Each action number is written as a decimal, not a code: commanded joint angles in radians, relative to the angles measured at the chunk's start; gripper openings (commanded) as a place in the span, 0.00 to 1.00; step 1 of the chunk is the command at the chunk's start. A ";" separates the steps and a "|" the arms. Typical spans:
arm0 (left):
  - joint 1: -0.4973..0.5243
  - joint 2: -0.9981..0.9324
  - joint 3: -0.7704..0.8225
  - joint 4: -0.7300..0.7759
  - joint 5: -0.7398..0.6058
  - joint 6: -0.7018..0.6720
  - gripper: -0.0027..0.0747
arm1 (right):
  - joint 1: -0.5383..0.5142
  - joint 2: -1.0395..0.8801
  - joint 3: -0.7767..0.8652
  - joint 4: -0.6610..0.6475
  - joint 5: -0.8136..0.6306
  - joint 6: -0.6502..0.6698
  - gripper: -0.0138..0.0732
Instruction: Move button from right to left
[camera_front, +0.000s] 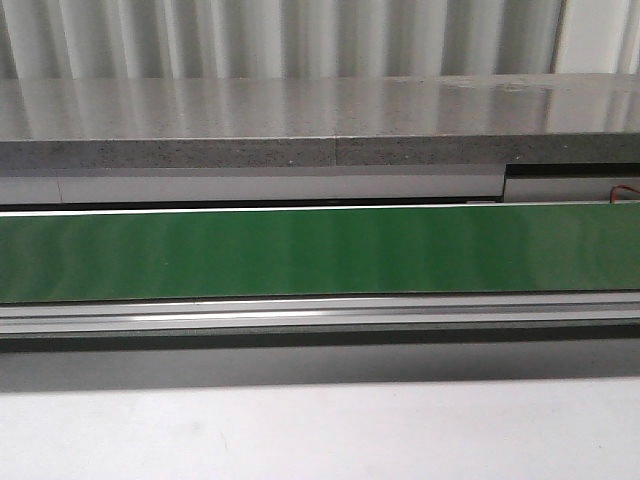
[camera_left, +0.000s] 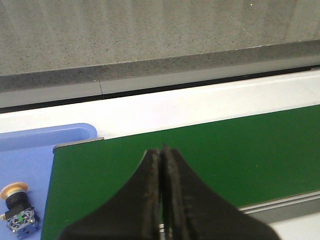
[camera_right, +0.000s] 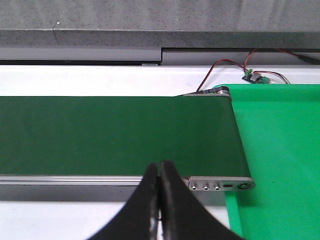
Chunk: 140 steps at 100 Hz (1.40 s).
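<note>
The button (camera_left: 17, 207), with a yellow-orange cap and a blue-grey block body, lies on its side in a blue tray (camera_left: 30, 160) beyond the left end of the green belt (camera_left: 200, 155). It shows only in the left wrist view. My left gripper (camera_left: 161, 150) is shut and empty above the belt, to the right of the button. My right gripper (camera_right: 159, 166) is shut and empty over the near rail at the belt's right end (camera_right: 220, 185). Neither gripper shows in the front view, where the belt (camera_front: 320, 250) is bare.
A bright green tray (camera_right: 280, 150) lies past the belt's right end, with nothing on its visible part. Red and black wires run to a small circuit board (camera_right: 254, 76) behind it. A grey speckled ledge (camera_front: 320, 120) runs behind the belt. White tabletop (camera_front: 320, 430) lies in front.
</note>
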 joint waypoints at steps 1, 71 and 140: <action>-0.007 0.005 -0.026 -0.034 -0.056 -0.006 0.01 | 0.001 0.004 -0.027 0.026 -0.065 -0.009 0.08; -0.148 -0.127 0.211 0.527 -0.465 -0.574 0.01 | 0.001 0.004 -0.027 0.026 -0.065 -0.009 0.08; -0.148 -0.497 0.593 0.647 -0.611 -0.728 0.01 | 0.001 0.004 -0.027 0.026 -0.065 -0.009 0.08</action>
